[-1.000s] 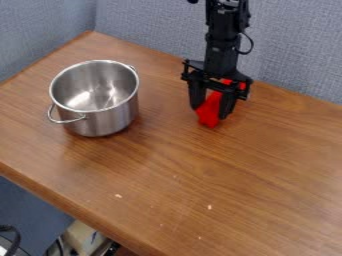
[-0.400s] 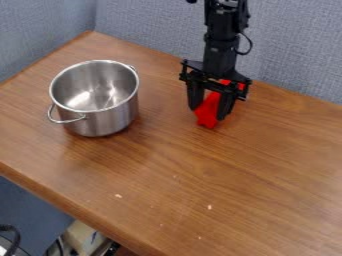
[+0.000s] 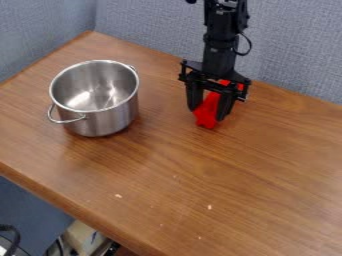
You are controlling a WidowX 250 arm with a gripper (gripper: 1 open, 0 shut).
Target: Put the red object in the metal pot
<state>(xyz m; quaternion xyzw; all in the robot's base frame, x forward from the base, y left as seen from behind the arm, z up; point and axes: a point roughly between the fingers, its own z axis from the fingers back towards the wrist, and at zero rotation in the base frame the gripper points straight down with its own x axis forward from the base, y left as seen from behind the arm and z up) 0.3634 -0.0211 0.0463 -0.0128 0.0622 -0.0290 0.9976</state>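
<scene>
The red object (image 3: 207, 113) stands on end on the wooden table, right of centre. My gripper (image 3: 211, 108) comes straight down over it, its black fingers (image 3: 191, 97) on either side of the block and closed against it. The block's lower end rests on or just above the tabletop; I cannot tell which. The metal pot (image 3: 95, 96) sits to the left, empty, shiny, with its loop handle pointing to the front left. A hand's width of bare wood separates the pot from the gripper.
The wooden table (image 3: 160, 190) has its front edge running diagonally at the lower left. A blue fabric wall (image 3: 80, 20) rises behind the table. Cables and clutter show below the table edge at the bottom.
</scene>
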